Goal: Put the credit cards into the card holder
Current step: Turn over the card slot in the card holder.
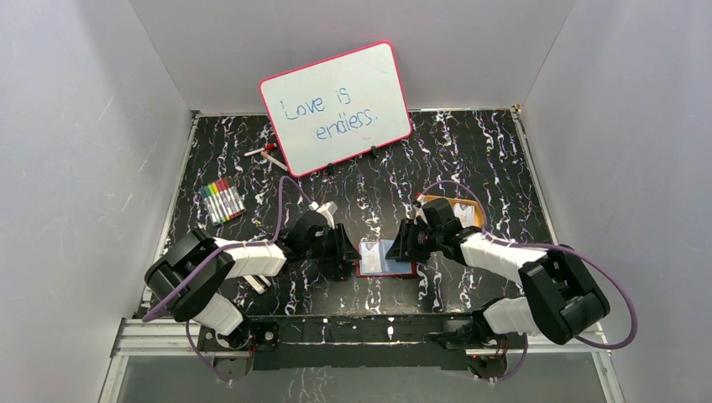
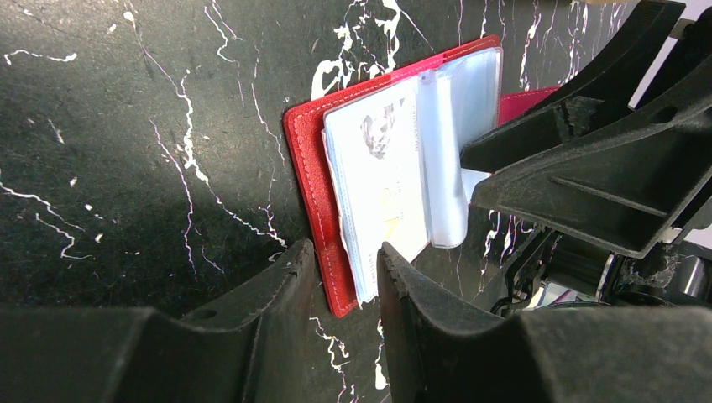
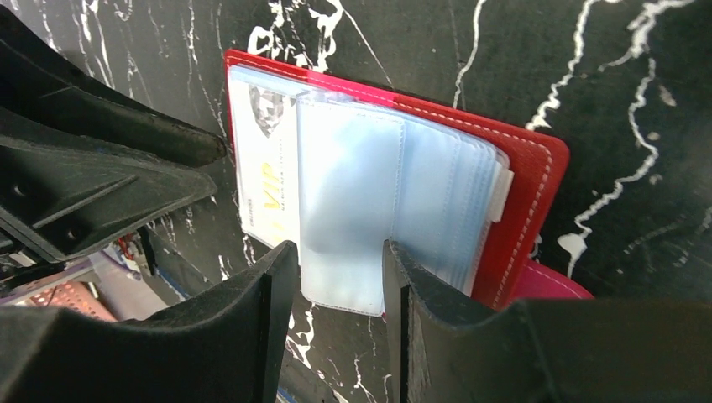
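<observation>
The card holder (image 1: 386, 259) lies open on the table between both grippers, its red cover (image 2: 306, 168) down and its pale blue pockets (image 3: 344, 210) up. A whitish card (image 2: 378, 168) with a crest and "VIP" print (image 3: 264, 168) sits in the left pocket. My left gripper (image 2: 346, 252) is mostly closed, its fingers straddling the holder's near corner. The open right gripper (image 3: 340, 252) has the lower edge of one blue pocket leaf between its fingers. More credit cards (image 1: 464, 211) lie in the orange tray.
The orange tray (image 1: 437, 201) stands just behind the right gripper. A pink-framed whiteboard (image 1: 336, 105) leans at the back, with a red pen (image 1: 267, 151) beside it. A row of coloured markers (image 1: 222, 200) lies at the left. White walls enclose the table.
</observation>
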`<state>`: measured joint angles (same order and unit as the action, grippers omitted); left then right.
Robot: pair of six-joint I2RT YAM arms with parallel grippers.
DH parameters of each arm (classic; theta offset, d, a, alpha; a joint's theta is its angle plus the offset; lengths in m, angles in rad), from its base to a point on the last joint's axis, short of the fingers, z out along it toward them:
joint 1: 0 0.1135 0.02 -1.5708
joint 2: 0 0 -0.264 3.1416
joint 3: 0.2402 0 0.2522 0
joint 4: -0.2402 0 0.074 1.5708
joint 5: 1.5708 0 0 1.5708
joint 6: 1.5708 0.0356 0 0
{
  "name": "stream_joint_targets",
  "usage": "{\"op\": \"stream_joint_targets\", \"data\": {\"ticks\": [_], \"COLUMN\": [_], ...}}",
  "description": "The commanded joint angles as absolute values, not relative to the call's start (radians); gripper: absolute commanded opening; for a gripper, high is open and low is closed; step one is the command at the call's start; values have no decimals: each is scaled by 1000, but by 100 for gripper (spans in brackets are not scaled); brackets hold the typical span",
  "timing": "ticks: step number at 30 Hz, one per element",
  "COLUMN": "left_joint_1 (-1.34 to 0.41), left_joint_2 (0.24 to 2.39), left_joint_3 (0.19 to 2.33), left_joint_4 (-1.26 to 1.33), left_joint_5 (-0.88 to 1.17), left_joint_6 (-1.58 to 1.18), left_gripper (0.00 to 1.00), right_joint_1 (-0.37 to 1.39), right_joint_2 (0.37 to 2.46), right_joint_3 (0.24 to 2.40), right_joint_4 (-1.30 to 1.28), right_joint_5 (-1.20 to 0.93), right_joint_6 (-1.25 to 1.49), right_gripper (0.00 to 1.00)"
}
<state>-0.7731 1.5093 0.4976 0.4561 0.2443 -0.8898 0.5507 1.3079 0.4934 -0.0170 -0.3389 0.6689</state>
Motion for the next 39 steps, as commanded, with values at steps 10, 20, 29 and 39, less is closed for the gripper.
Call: {"op": "stream_joint_targets", "data": {"ticks": [10,20,29,39], "left_joint_1": [-776,-776,-777,-778], "left_joint_2": [1478,1477,1397,1311], "left_joint_3": [498,495,478,507], "left_joint_4": [458,459,460,451], "left_joint_5": [237,240,209,255], "left_joint_6": [-872,-876,-853,-850], "left_gripper": [32,32,35,47], "right_joint_1": [549,554,562,562], "right_joint_2": [1373,1435,1460,1502], "right_joint_3": [494,520,521,530], "right_joint_4": [170,229,306,335], "right_joint_5": [-465,-507,-544,-538], "right_joint_6": [740,769,828,870], "right_gripper": [51,51,51,49]}}
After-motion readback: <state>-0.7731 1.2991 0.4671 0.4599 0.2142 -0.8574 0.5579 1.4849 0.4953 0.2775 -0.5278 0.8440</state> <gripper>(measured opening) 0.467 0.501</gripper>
